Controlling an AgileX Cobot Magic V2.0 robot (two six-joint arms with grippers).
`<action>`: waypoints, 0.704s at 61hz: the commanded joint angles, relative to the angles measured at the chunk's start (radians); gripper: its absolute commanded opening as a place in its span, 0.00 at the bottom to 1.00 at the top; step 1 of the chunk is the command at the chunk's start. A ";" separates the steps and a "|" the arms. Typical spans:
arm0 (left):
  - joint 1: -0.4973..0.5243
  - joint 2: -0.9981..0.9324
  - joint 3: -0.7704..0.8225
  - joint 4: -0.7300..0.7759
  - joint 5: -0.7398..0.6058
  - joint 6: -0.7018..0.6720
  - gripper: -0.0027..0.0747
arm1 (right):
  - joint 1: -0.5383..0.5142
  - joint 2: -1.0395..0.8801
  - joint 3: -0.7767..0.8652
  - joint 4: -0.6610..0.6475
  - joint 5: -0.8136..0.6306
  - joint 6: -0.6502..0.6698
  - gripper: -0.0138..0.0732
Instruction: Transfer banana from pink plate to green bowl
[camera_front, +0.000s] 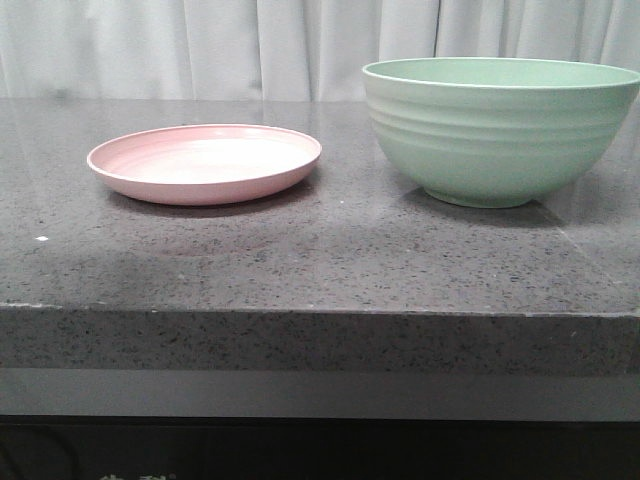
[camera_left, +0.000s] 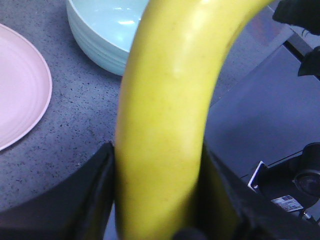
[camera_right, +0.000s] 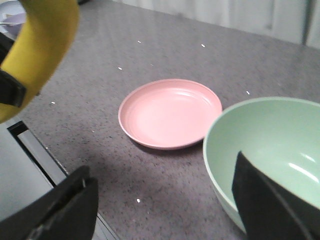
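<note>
My left gripper is shut on the yellow banana, held off the table near its front edge; the banana also shows in the right wrist view. The pink plate is empty at the left of the grey table; it also shows in the left wrist view and the right wrist view. The green bowl stands at the right, and shows in the left wrist view and the right wrist view. My right gripper is open and empty, just in front of the bowl. Neither gripper shows in the front view.
The grey speckled table has a thick front edge. White curtains hang behind it. Robot base parts lie below the table's front edge.
</note>
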 joint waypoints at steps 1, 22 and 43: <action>-0.009 -0.021 -0.026 -0.075 -0.038 0.002 0.25 | 0.002 0.049 -0.053 0.183 0.033 -0.179 0.82; -0.009 -0.021 -0.026 -0.075 -0.038 0.002 0.25 | 0.056 0.205 -0.097 0.498 0.142 -0.556 0.82; -0.009 -0.021 -0.026 -0.075 -0.042 0.002 0.25 | 0.267 0.385 -0.211 0.598 0.080 -0.577 0.82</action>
